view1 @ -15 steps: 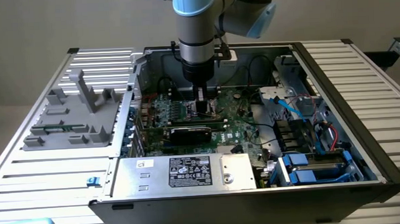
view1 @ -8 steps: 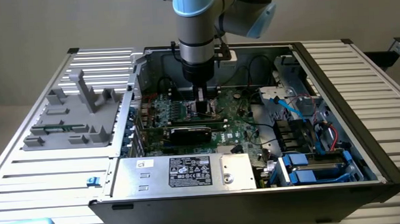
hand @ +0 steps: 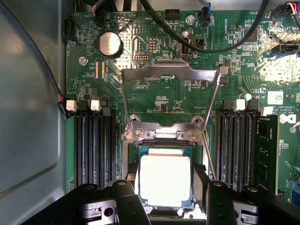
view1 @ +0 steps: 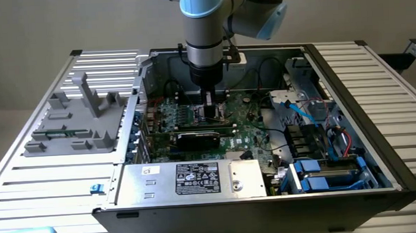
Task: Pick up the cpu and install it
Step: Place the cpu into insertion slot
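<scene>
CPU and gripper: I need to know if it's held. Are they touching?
Cannot tell. In the wrist view the gripper flanks the cpu at the socket, but neither contact nor a gap shows plainly.

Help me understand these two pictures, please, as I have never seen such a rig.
The blue-and-grey column is a robot arm ending in a gripper. The exterior view looks down from outside at an open computer case on a slatted table; a grey plastic tray lies on that view's left. The wrist view comes from a camera on the arm, looking straight at the green motherboard. There the cpu, a shiny square chip, sits at its socket just under the gripper, with the socket's metal frame swung open. Whether the gripper grips the chip, I cannot tell.
</scene>
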